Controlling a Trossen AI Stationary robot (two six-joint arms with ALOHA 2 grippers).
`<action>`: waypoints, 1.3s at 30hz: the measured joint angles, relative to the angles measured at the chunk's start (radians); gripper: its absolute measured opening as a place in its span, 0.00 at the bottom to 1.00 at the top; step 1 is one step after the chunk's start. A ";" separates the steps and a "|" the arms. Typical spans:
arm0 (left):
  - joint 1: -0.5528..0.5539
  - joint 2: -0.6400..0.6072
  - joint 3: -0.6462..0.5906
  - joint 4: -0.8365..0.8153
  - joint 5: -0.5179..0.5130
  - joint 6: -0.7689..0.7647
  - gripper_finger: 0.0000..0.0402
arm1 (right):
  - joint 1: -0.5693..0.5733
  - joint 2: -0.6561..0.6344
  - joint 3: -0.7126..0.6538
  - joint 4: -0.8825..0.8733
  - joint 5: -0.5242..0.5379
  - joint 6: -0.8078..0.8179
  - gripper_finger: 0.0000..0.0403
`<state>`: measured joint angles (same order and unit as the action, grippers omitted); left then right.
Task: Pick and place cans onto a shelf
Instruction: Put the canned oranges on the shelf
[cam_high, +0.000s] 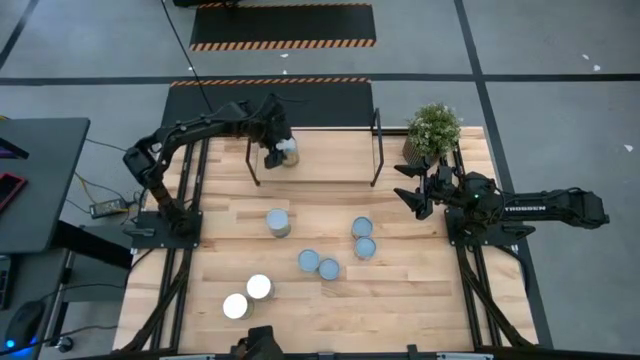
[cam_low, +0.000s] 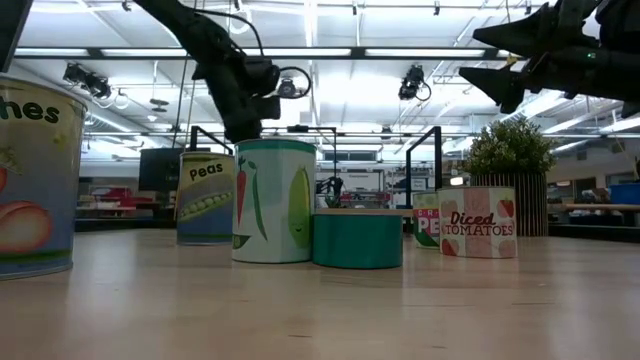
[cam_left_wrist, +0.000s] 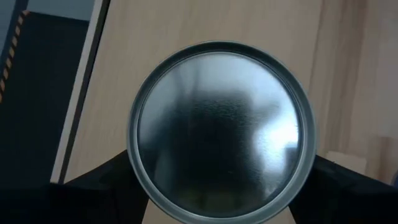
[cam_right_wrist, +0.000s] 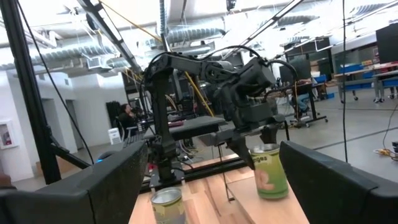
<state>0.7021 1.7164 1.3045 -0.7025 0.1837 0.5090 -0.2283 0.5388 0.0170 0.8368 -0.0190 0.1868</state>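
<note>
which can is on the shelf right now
The can at the shelf's left end, gripped by the left tool; the others stand on the table.

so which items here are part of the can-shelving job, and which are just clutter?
Job:
- cans on the table, seven loose
- can in the left gripper, at the shelf
- shelf
- right gripper, open, waiting beside the plant

Just lying about:
- potted plant
- side desk off the table

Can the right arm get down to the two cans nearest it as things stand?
Probably yes. The right gripper hangs open near the plant, and the two cans stand upright with only bare tabletop toward it; the left gripper is busy at the shelf.
</note>
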 joint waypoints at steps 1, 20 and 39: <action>-0.001 0.000 0.000 -0.007 0.001 0.007 0.74 | 0.000 0.000 0.000 0.000 0.000 0.000 0.93; -0.056 0.000 0.000 -0.009 -0.121 -0.005 0.79 | 0.000 0.019 0.000 0.008 0.000 0.001 0.93; -0.129 -0.002 0.000 0.061 -0.236 -0.048 0.79 | 0.000 0.019 0.000 0.007 0.000 -0.025 0.93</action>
<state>0.5732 1.7149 1.3041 -0.6416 -0.0526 0.4607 -0.2279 0.5583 0.0170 0.8441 -0.0193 0.1619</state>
